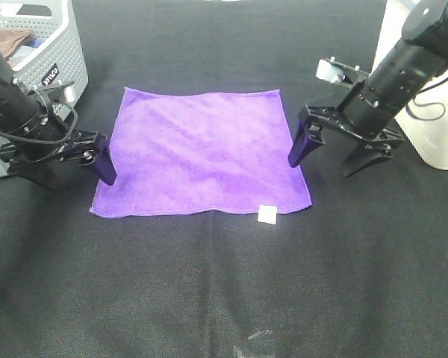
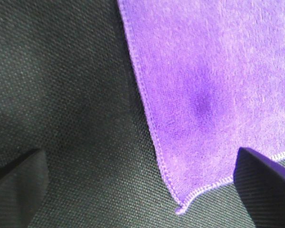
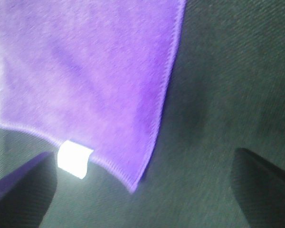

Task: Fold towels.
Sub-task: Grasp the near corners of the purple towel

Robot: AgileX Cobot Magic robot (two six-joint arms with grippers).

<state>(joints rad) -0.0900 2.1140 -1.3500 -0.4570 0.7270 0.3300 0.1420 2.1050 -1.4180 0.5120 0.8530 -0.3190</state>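
Note:
One bright purple towel lies flat and spread out on the black table, its small white tag at the near edge toward the right corner. My left gripper is open and low at the towel's near left corner, one finger touching the left edge. The left wrist view shows that corner of the towel between the wide-apart fingers of the left gripper. My right gripper is open beside the right edge. In the right wrist view the towel and tag sit between the right gripper's fingers.
A grey perforated basket holding brownish cloth stands at the back left, behind the left arm. A white container stands at the right edge behind the right arm. A small clear scrap lies at the table's front.

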